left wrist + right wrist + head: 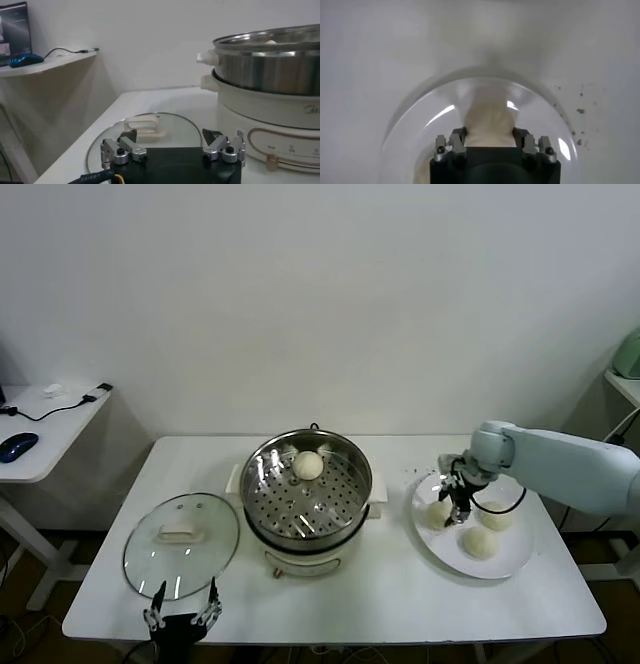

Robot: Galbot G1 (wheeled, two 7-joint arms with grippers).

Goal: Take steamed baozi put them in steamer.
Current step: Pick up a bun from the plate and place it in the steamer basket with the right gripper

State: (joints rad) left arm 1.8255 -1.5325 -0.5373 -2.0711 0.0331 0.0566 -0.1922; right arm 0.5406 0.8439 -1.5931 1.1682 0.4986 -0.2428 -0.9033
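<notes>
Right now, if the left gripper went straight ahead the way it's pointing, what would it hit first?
Probably the glass lid: the left gripper, fingers open, points low across it, toward its white handle. If it passes above that, the steamer stands off to one side, though depth is unclear.

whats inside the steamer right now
One baozi sits on the perforated tray of the steamer, toward the back. The rest of the tray shows bare. Whatever lies below the tray is hidden. The glass lid lies off to the side.
</notes>
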